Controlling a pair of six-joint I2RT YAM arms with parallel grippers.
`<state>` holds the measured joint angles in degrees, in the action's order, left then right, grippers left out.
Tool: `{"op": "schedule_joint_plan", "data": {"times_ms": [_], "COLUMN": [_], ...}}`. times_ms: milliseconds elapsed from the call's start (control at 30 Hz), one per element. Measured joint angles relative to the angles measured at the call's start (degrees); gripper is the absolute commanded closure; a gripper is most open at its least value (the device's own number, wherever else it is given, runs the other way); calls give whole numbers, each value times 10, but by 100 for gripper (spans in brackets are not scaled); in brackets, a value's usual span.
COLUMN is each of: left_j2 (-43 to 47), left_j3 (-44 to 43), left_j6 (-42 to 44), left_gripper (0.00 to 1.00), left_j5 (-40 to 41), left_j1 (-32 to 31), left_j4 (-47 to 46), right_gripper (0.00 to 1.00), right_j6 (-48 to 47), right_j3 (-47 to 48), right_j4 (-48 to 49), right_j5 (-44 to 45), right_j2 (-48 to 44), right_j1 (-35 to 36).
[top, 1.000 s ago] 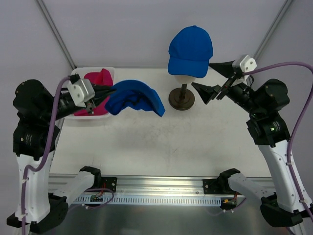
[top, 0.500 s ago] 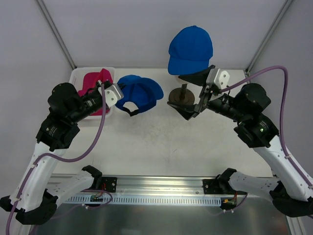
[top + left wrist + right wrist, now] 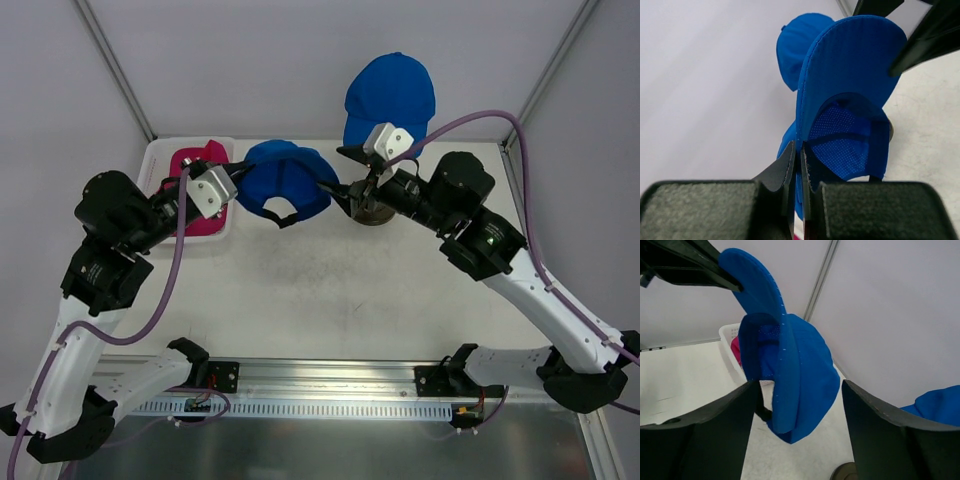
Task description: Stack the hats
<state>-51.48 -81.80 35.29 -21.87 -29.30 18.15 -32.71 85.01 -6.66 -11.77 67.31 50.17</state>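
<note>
Over the white tabletop (image 3: 330,290), the left gripper (image 3: 797,152) pinches the soft royal-blue fabric cap (image 3: 285,175) by its brim, so the wide-apart right gripper (image 3: 343,172) should close squarely on its opposite edge.

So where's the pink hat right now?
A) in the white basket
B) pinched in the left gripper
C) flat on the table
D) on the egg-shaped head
A: the pink hat lies inside the white basket; the hat that the left gripper pinches by its brim is the blue hat.
</note>
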Motion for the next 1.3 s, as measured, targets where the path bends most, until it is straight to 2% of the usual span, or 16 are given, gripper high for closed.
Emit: {"op": "schedule_joint_plan", "data": {"times_ms": [133,167,200,233,267,300,333,367,533,700,867,900,967,1067,1300], "left_j2": [0,0,0,0,0,0,0,0,19,73,127,136,137,100,-66], "left_j3": [-16,-18,-21,-22,-22,-22,-22,-22,11,99,223,250,285,278,150], "left_j6": [-20,-24,-28,-30,-32,-33,-35,-32,-40,-10,108,135,177,204,168], "left_gripper": [100,100,100,100,94,84,53,42,22,25,29,32,46,56,59], "left_j5": [-15,-17,-18,-20,-20,-22,-24,-27,9,28,22,17,7,-6,-28], "left_j1": [0,0,0,0,0,0,-1,-3,-9,-12,-49,-60,-81,-106,-136], "left_j4": [-2,-3,-4,-4,-4,-5,-8,-10,-54,-101,-150,-155,-155,-157,-187], "right_gripper": [70,86,96,100,100,100,100,100,100,100,100,100,99,100,100], "right_j6": [0,-3,-8,-10,-10,-13,-15,-18,-49,-101,-138,-141,-142,-139,-141], "right_j3": [23,29,33,37,41,45,51,55,70,147,207,217,245,282,301], "right_j4": [5,7,9,9,8,8,8,9,40,99,189,207,237,269,328], "right_j5": [15,15,15,14,20,22,22,25,38,52,63,66,66,63,42], "right_j2": [15,18,20,22,24,26,29,32,41,89,143,155,185,226,271], "right_j1": [3,4,6,8,10,9,9,9,10,2,-44,-60,-96,-147,-255]}}
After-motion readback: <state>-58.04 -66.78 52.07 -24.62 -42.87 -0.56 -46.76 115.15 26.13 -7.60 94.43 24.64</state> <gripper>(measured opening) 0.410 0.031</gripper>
